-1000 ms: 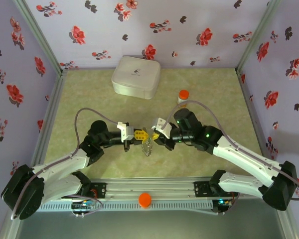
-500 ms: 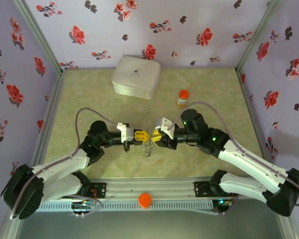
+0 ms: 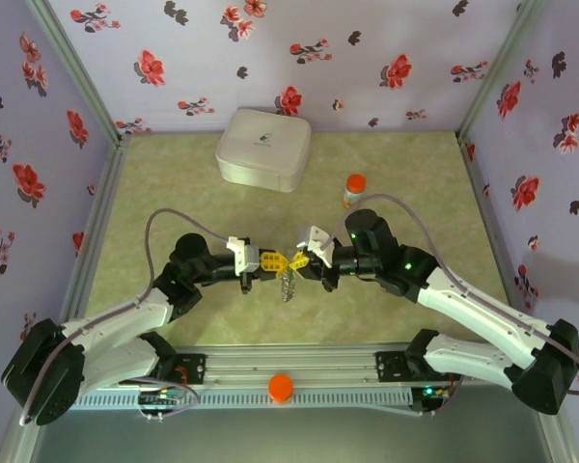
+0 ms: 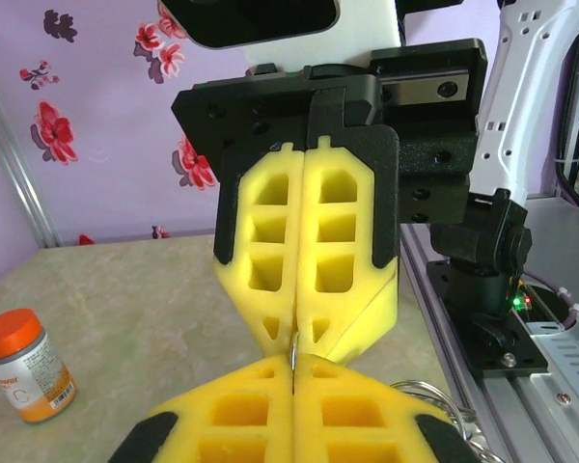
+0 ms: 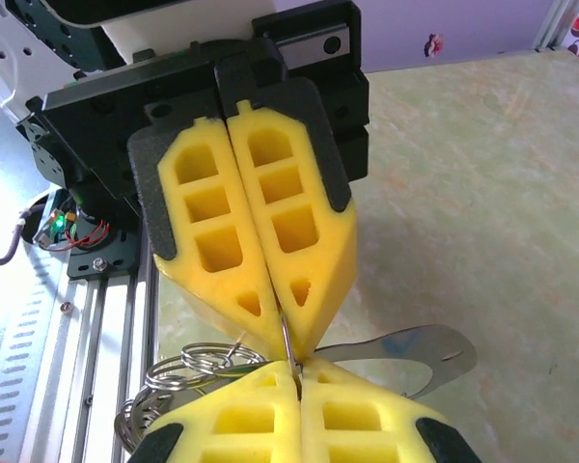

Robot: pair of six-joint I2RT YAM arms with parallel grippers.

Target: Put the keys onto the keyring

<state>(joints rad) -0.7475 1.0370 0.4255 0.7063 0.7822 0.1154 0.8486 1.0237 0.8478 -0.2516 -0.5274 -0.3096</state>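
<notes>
My left gripper (image 3: 281, 262) and right gripper (image 3: 300, 263) meet tip to tip above the table's near middle. Both are shut on one thin steel ring (image 4: 294, 354) of the keyring, pinched edge-on where the yellow fingertips touch. The rest of the keyring (image 3: 287, 285), a bunch of linked split rings (image 5: 188, 371), hangs below the tips. In the right wrist view my right gripper (image 5: 295, 374) is at the bottom and the left gripper (image 5: 284, 333) faces it. A flat silver metal piece (image 5: 415, 352) sticks out beside them. I cannot make out the keys.
An orange-capped bottle (image 3: 353, 189) stands behind the right arm. A white square box (image 3: 263, 148) lies at the back. An orange cap (image 3: 281, 387) sits on the base rail (image 3: 299, 371) between the arms. Flowered walls close in three sides.
The right gripper's jaws parted briefly and have shut again on the ring, while its arm rose a little. The left arm has held still.
</notes>
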